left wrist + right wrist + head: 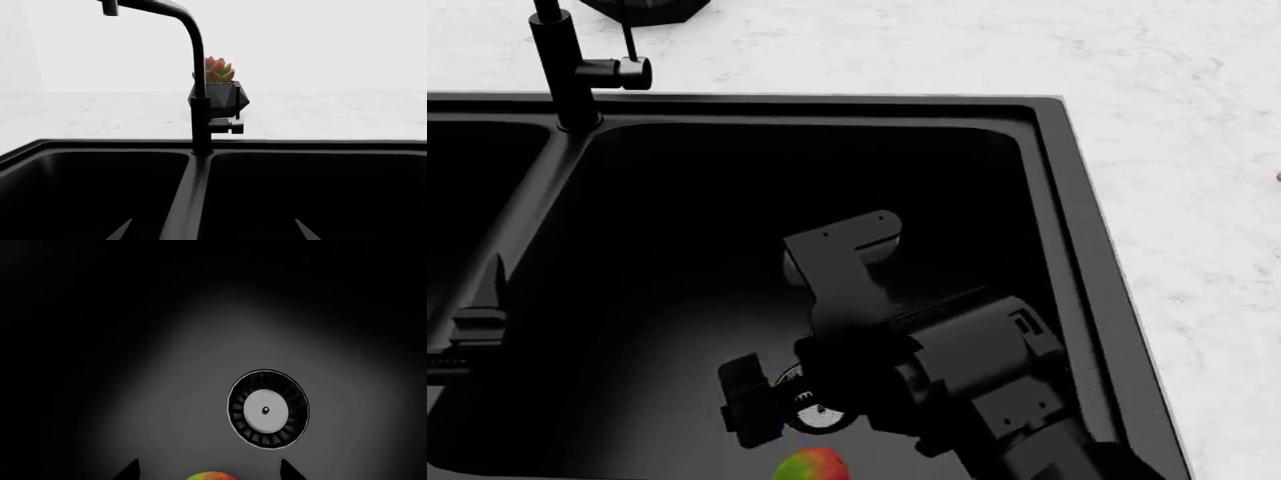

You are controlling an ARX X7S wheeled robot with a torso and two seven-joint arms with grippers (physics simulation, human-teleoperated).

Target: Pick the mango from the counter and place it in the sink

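Looking from the left wrist, the black tap [193, 75] rises at the divider between two basins, a potted succulent [219, 87] behind it on the white counter [80, 115]; the left gripper [208, 230] shows only two fingertips set wide apart, holding nothing.

From the head, the right gripper [777, 420] hangs low inside the sink [1081, 200], and the mango [811, 466] lies just beneath it on the basin floor.

From the right wrist, the drain [267, 409] sits ahead, the mango between spread fingertips [130, 470], with no visible contact.
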